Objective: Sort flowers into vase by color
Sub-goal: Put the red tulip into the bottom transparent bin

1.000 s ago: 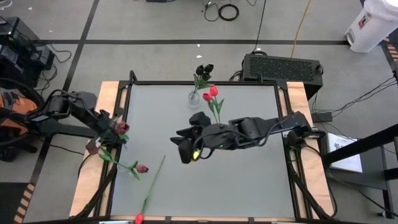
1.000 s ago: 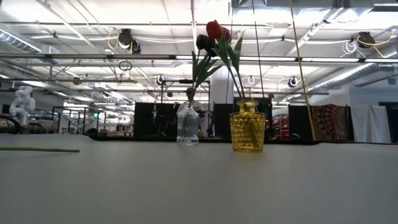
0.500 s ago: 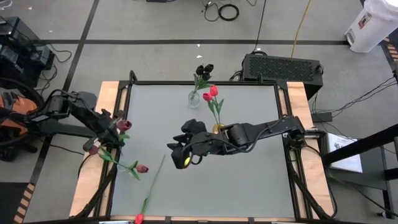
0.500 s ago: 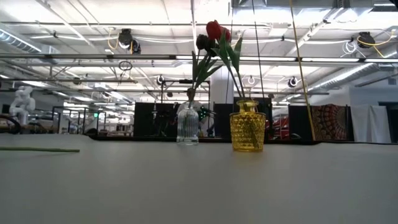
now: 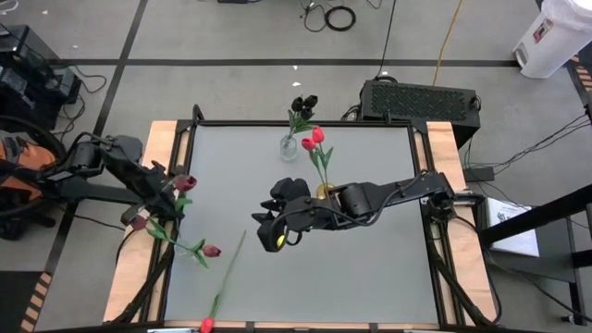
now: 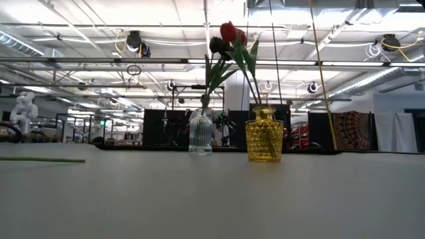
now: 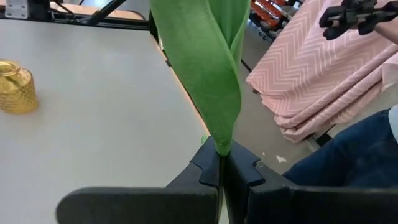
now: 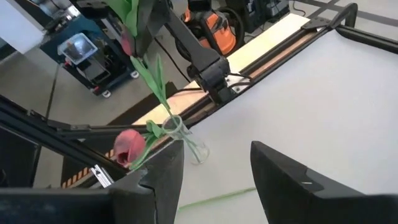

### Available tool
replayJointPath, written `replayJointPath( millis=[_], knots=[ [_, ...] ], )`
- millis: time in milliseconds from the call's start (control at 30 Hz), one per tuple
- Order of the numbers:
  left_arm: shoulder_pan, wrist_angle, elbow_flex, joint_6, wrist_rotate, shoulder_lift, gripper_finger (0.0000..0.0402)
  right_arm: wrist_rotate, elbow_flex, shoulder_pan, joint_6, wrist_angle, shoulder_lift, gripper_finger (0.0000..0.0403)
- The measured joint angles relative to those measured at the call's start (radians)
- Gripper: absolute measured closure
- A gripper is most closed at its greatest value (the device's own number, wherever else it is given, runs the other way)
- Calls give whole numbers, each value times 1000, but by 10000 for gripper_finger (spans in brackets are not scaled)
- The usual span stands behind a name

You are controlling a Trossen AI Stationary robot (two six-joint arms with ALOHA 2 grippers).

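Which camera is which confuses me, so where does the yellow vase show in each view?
High view: yellow vase near the table's centre, mostly hidden under the right arm.
Low view: yellow vase right of centre, beside the clear vase.
Left wrist view: yellow vase at the picture's edge, beyond the flower.
Right wrist view: not in it.
Shared landmark: the grey table top.

Whole table (image 5: 370,268) is seen straight down from overhead; it's viewed level from tabletop height too. The yellow vase (image 6: 263,135) is shared with the left wrist view.
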State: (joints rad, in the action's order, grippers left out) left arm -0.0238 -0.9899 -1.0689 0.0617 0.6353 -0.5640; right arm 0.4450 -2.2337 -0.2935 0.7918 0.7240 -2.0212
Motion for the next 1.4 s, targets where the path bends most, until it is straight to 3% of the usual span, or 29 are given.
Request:
replayJointPath(
  millis=[533,1400],
  knots=[
    [0,87,143,10,51,4,399,-2,0,0,-11,15,0,225],
    [0,60,144,11,58,5,399,-6,0,0,-13,22,0,225]
  ],
)
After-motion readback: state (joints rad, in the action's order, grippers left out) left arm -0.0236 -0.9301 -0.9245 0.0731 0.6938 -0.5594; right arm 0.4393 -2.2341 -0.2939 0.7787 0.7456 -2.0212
